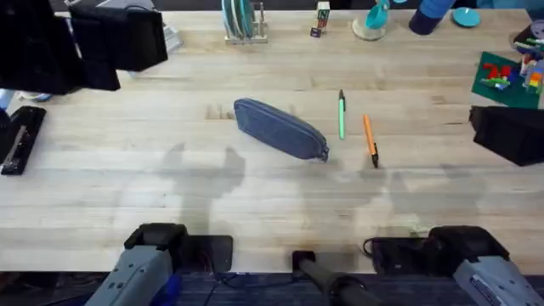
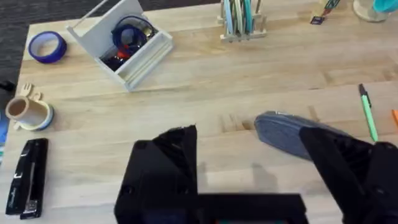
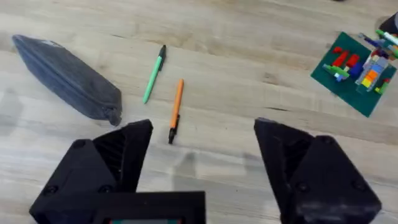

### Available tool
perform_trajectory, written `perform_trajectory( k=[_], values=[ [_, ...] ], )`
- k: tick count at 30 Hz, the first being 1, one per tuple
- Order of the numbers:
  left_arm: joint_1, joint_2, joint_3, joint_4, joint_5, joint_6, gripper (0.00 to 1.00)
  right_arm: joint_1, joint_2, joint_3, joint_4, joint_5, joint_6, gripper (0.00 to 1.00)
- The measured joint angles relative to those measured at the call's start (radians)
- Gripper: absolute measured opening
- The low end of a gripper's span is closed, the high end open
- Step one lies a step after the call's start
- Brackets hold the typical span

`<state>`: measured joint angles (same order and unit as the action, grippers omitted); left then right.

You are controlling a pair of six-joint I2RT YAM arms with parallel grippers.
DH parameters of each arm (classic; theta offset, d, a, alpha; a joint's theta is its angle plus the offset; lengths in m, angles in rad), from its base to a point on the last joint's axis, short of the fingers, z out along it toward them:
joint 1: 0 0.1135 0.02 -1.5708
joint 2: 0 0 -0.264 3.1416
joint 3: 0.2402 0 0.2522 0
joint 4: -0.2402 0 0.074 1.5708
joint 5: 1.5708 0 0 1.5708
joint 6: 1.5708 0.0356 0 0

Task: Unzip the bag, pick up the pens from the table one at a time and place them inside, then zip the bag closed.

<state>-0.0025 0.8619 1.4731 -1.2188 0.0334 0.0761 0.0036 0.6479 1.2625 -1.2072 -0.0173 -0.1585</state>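
The bag (image 1: 280,128) lies zipped near the middle of the table (image 1: 255,204), slanting from far-left to near-right, with what looks like its zipper pull at the near-right end, toward the pens. The left gripper (image 2: 249,168) hangs high over the far-left of the table and the right gripper (image 3: 202,155) high at the right edge, each with fingers spread wide and holding nothing. Step in hand, as judged: unzipping, not yet begun. To do it well, one gripper should pin the fabric at the bag's far-left end while the other pinches the small pull and draws it along the seam, following the slant rather than pulling square to the table; otherwise the light pouch likely slides. Just right of the bag lie the green pen (image 1: 342,115) and, farther right, the orange pen (image 1: 371,140), apart from each other and from the bag, dark tips toward the near side on the orange one. Keep the bag from sweeping into them during the pull. No brand, label or writing is readable on bag, pens or table.
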Motion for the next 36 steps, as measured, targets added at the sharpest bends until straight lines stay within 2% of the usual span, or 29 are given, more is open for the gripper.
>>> perform_trajectory(
  k=[11, 14, 17, 23, 28, 36],
  values=[
    [0.000, 0.000, 0.000, -0.034, 0.001, 0.001, 0.993, 0.000, 0.000, 0.000, 0.001, 0.011, 0.000, 0.996],
    [0.000, 0.000, 0.001, -0.035, 0.013, 0.039, 0.993, 0.000, 0.000, 0.000, 0.001, 0.014, 0.000, 0.996],
    [0.000, 0.000, 0.001, -0.056, 0.052, 0.137, 0.993, 0.000, 0.000, 0.000, 0.001, 0.014, 0.000, 0.996],
    [0.000, 0.012, 0.001, -0.116, 0.151, 0.409, 0.993, 0.000, 0.000, 0.000, 0.001, 0.014, 0.000, 0.995],
    [0.000, 0.084, 0.002, -0.125, 0.269, 0.610, 0.993, 0.000, 0.000, 0.000, 0.001, 0.014, 0.000, 0.996],
    [0.000, 0.236, 0.002, -0.125, 0.408, 0.844, 0.991, 0.000, 0.000, 0.000, 0.000, 0.014, 0.000, 0.996]
  ],
)
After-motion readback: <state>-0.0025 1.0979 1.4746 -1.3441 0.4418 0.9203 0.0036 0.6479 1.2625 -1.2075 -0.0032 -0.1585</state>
